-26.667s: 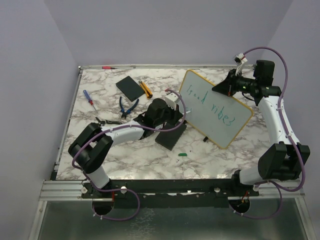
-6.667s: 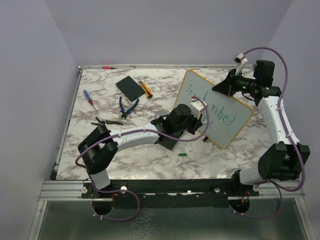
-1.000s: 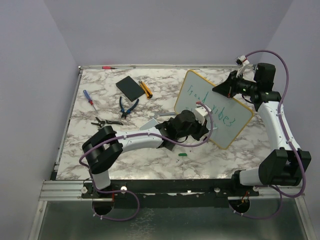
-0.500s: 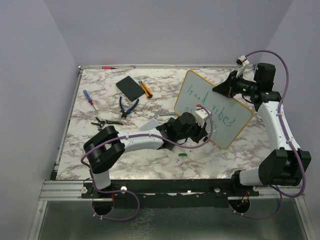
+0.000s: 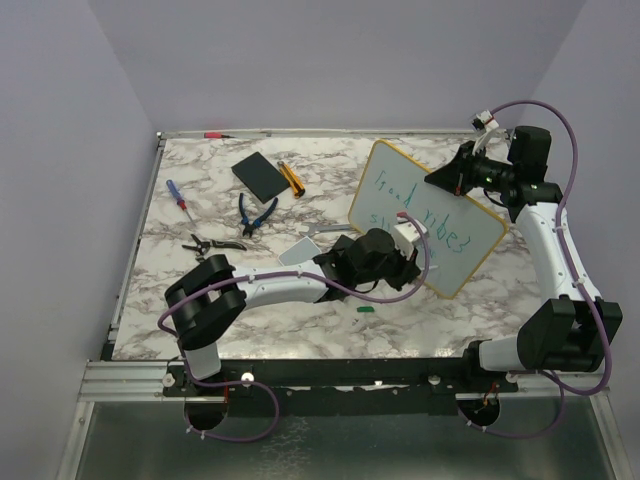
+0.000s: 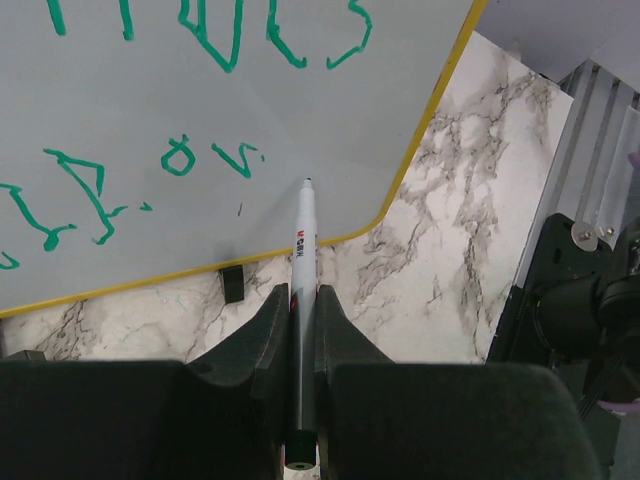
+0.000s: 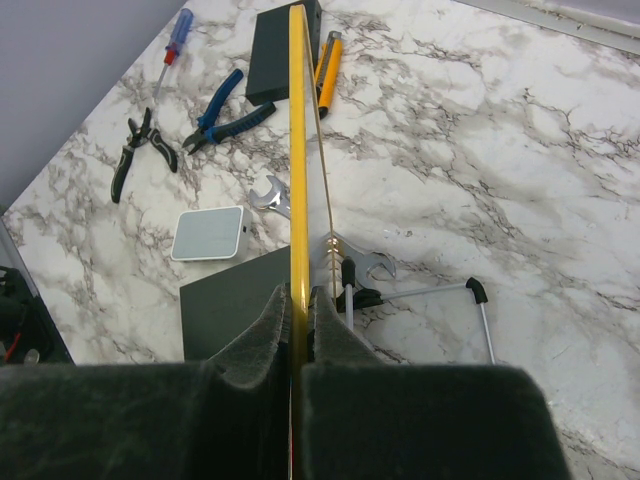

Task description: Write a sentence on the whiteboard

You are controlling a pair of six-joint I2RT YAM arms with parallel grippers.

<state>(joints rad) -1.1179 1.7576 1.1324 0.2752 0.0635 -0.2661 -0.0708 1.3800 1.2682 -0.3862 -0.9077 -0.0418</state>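
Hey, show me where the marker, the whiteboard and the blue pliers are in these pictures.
marker (image 6: 303, 250): left wrist view, on its white barrel.
whiteboard (image 5: 450, 262): top external view, on the bare white surface.
blue pliers (image 7: 212, 125): right wrist view, where the blue handles meet.

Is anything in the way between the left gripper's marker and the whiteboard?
Nothing visible. The left gripper clamps the marker, whose tip points at bare whiteboard just right of the green sentence; only open board lies ahead.
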